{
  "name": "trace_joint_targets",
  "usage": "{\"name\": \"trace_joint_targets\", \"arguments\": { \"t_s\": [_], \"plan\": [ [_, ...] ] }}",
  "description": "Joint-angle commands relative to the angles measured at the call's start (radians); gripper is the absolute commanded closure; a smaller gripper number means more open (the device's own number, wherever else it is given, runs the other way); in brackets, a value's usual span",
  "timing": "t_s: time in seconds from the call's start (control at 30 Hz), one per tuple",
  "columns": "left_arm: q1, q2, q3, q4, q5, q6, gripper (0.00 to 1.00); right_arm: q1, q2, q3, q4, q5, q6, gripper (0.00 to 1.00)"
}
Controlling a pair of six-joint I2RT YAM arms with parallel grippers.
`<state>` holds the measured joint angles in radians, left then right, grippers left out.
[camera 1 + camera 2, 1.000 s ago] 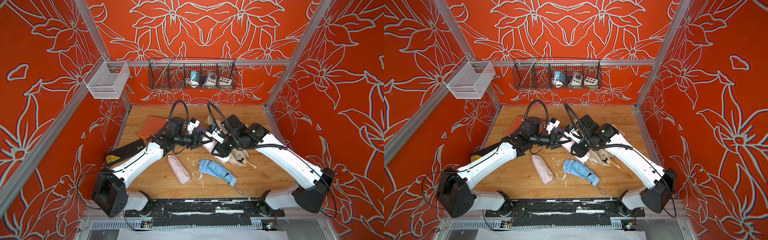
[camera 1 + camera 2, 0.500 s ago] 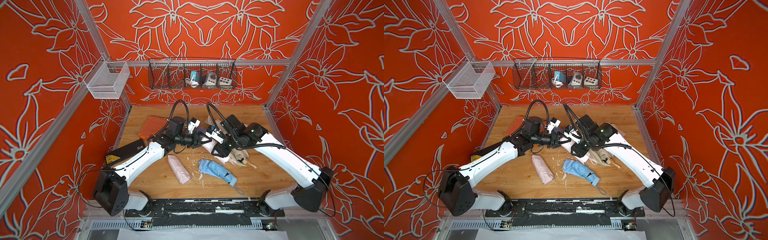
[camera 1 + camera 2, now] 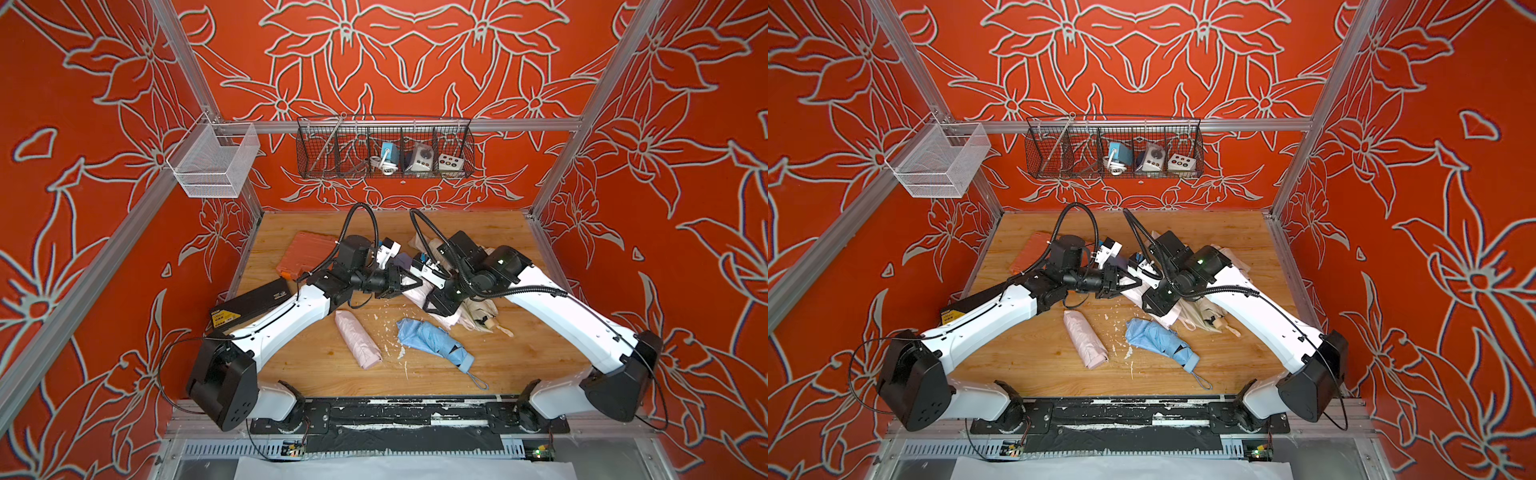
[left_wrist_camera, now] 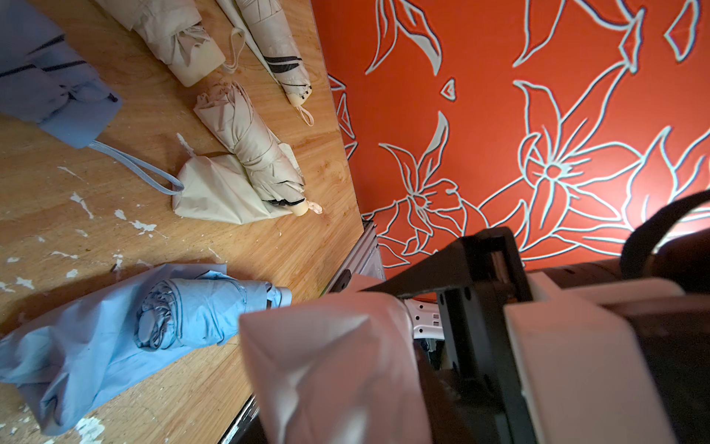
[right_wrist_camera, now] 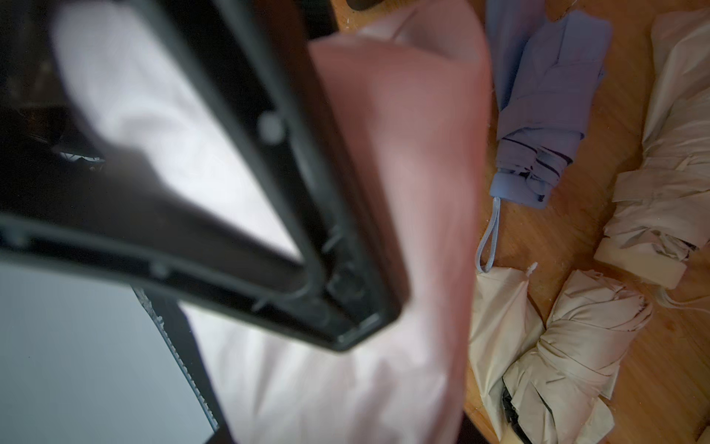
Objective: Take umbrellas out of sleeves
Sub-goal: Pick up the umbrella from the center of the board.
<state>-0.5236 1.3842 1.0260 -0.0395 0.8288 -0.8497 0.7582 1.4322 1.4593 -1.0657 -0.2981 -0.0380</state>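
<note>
Near table: a pink umbrella (image 3: 357, 338) and a light blue umbrella (image 3: 432, 340) lie apart on the wooden table (image 3: 519, 353), only the blue one out of its sleeve. The blue one's wrist loop (image 3: 478, 380) points to the near edge.
Left edge: a black box (image 3: 251, 303) with a yellow label, partly covered by the left arm.
Left gripper (image 3: 409, 284): reaches one end of the pale pink sleeve (image 4: 334, 365) at mid-table. Whether its jaws press on the fabric cannot be told.
Right gripper (image 3: 434, 305): jaws clamped on the same sleeve. Only one finger (image 5: 307, 192) shows, blurred, the other hidden behind pink fabric.
Pale pink sleeve, contents: the tube looks filled, but its smooth fabric hides what is inside.
Light blue sleeve (image 4: 77, 357): in the left wrist view, the blue umbrella (image 4: 157, 326) lies on top of it, not inside.
Cream sleeve (image 4: 207, 196): lies flat, with a cream umbrella (image 4: 249, 146) resting on top of it, not inside.
Cream pile (image 3: 482, 316): in both top views largely hidden under the right arm.
Orange case (image 3: 305, 253): closed, far left, crossed by the left arm's cable.
Dark wire basket (image 3: 307, 160): hangs on the back wall. A thin rod (image 3: 330, 141) leans at its left. To the right, each in its own compartment, sit a blue-and-white device (image 3: 386, 154), a white device (image 3: 417, 156) and a white button box (image 3: 452, 162).
White mesh basket (image 3: 212, 178): hangs by the left wall's corner post.
</note>
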Motion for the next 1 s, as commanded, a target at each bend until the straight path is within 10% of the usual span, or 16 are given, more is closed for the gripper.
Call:
{"name": "trace_joint_targets", "arguments": {
  "t_s": [0.0, 0.97],
  "plan": [
    [0.005, -0.001, -0.020, 0.003, 0.010, 0.011, 0.86, 0.003, -0.012, 0.039, 0.010, 0.023, -0.006, 0.44],
    [0.110, -0.008, -0.138, 0.138, 0.044, -0.094, 0.91, -0.076, -0.220, 0.048, 0.080, 0.133, 0.095, 0.01]
  ]
}}
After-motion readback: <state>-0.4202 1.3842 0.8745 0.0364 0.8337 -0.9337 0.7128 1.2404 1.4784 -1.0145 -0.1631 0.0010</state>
